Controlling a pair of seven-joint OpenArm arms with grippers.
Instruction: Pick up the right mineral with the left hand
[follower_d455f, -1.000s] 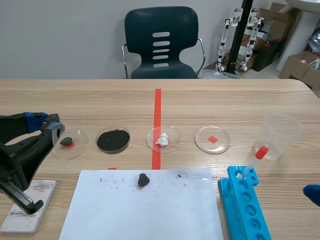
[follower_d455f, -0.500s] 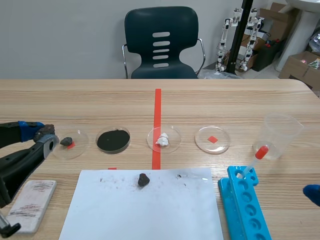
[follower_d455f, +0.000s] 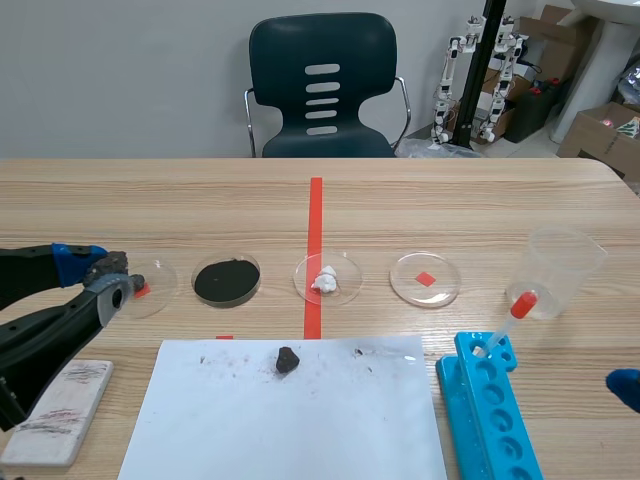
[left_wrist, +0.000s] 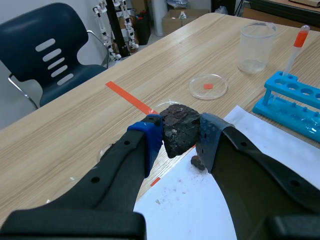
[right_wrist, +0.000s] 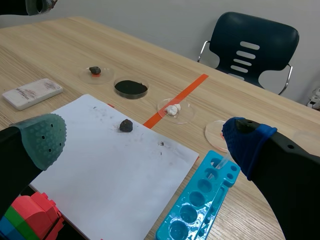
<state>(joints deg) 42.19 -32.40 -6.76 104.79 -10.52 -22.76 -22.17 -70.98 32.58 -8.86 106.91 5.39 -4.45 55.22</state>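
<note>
White block (follower_d455f: 58, 410): lower left of the scene view, flat on the tabletop (follower_d455f: 400, 215), partly under the left arm (follower_d455f: 40, 330).
Left jaws: clamped on a dark mineral chunk (left_wrist: 179, 129), with a blue pad (left_wrist: 151, 136) pressed to one side and a grey pad to the other. The chunk is held clear of the tabletop at middle left of the scene view.
Change: within the last second the left jaws dipped toward the left edge, then came back right. They now overlap the rim of the leftmost petri dish (follower_d455f: 162, 283). A dark lump sits at their tips throughout.
Meaning: the pick looks already made. What is left is probably to keep the grip steady and carry the chunk clear of the dish.
Leftmost petri dish: the right wrist view shows a small dark stone (right_wrist: 94, 70) lying in it. In the scene view the left jaws hide it.
Powder dish (follower_d455f: 226, 281): black fill, left of centre.
Paper sheet (follower_d455f: 300, 430): lower centre, with another small dark piece (follower_d455f: 287, 360) lying on it untouched.
Tube rack (follower_d455f: 490, 410): blue, lower right, with a red-bulbed dropper (follower_d455f: 510, 320) standing in it.
Right jaws: wide apart and holding nothing, low at the right edge of the scene view.
</note>
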